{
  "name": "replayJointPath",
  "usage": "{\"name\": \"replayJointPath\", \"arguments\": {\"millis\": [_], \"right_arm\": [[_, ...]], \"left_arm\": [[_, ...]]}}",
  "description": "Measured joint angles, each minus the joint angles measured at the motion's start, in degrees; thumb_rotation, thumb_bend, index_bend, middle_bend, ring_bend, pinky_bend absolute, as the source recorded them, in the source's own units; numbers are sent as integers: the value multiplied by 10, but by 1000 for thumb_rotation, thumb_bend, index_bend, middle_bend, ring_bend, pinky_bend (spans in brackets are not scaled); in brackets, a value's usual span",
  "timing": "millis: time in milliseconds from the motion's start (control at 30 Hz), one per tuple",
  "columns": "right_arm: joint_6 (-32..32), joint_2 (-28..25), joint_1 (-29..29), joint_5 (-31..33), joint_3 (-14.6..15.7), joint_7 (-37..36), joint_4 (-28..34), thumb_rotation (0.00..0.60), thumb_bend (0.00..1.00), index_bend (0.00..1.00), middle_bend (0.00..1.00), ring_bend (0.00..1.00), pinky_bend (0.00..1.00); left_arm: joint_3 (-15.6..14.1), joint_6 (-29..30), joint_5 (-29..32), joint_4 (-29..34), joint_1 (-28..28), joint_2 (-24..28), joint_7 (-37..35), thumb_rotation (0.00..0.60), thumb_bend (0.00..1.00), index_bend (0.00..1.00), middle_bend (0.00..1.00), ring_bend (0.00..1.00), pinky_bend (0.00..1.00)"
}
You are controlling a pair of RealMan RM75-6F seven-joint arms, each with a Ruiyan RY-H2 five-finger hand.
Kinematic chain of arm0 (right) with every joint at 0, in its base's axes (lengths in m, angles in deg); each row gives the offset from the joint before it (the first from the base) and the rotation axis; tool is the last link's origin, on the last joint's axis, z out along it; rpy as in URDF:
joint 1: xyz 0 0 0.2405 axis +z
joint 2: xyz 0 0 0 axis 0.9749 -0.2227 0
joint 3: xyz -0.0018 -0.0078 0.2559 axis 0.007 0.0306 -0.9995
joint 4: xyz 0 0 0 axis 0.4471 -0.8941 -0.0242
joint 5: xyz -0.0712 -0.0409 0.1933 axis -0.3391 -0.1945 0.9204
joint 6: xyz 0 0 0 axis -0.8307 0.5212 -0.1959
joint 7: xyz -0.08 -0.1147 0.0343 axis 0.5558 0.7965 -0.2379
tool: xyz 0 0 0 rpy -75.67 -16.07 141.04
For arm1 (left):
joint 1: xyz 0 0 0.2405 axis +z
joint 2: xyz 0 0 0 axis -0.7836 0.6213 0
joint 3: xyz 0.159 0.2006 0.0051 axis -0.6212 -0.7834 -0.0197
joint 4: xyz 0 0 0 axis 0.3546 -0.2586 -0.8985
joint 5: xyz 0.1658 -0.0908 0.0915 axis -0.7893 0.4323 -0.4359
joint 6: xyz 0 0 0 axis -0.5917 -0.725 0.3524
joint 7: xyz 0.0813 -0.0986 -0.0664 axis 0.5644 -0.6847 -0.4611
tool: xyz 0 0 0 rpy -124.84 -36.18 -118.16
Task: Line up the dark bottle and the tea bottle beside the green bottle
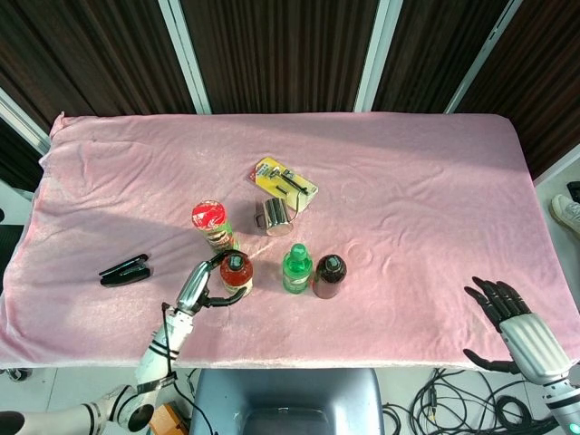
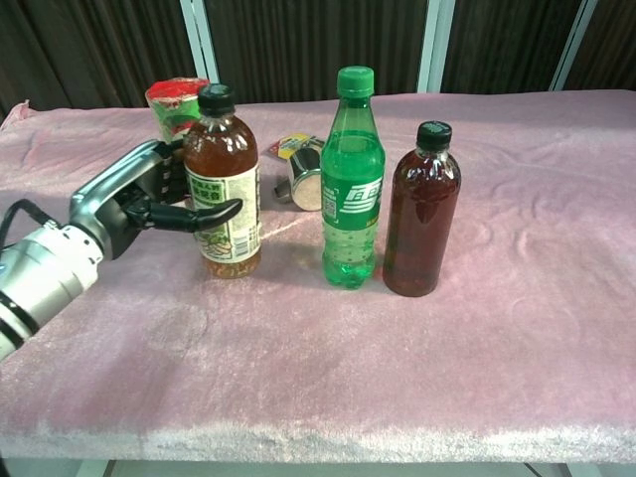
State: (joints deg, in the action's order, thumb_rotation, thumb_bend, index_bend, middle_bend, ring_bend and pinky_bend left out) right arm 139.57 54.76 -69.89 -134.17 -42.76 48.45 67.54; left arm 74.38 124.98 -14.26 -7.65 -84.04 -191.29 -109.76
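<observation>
Amber tea bottle [image 2: 223, 184] (upright) gripped in left hand [image 2: 139, 204], near green bottle [image 2: 352, 179]; right hand [image 1: 507, 317] spread

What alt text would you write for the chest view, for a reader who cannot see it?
The left hand holds the tea bottle upright above a pink cloth, left of the green bottle and the dark bottle. A Pringles can stands behind the tea bottle.

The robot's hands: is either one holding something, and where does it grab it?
The left hand holds the tea bottle around its labelled middle. The right hand holds nothing.
</observation>
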Motion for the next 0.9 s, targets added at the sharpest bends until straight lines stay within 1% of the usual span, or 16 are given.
{"name": "replayJointPath", "arguments": {"millis": [100,300,633,900], "right_arm": [[-3,0,1,-2,0,2,1,600,327,0,0,0,112],[-4,0,-1,2,-4,2,1,600,327,0,0,0,112],[-9,2,0,5,-7,7,2,600,327,0,0,0,112],[-5,1,-3,1,-6,3,1,600,327,0,0,0,112]], "left_arm": [[14,-20,18,-12,-15,-13,5,600,560,614,645,416,347],[28,-43,37,-30,-31,-29,-3,600,559,614,640,412,344],[32,-55,43,-56,-49,-57,-11,600,559,609,618,386,313],[27,-63,42,-88,-57,-72,-20,600,557,584,593,359,278]]}}
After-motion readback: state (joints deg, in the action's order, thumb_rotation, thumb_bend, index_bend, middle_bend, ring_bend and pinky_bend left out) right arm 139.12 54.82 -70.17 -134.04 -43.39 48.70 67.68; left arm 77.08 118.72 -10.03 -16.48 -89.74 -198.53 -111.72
